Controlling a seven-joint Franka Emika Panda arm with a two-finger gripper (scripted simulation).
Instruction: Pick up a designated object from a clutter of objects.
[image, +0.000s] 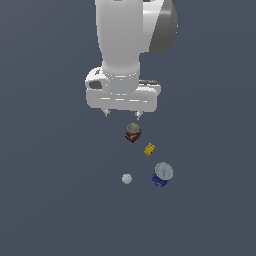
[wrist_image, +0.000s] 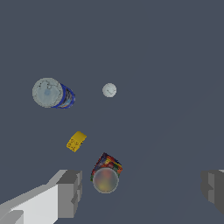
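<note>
tool (image: 121, 113) released, empty | yellow block (image: 149, 149) likely light, stiff | pinch flat sides; red can (image: 132, 133) close

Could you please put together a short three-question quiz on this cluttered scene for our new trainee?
1. True or false: the fingers of the gripper are closed on the yellow block.
2. How many small things lie on the floor?
3. In the exterior view, which sits nearest the gripper: A) the white ball, B) the red can, C) the blue can?

Key: 1 false, the gripper is open and holds nothing; 2 four; 3 B.
</note>
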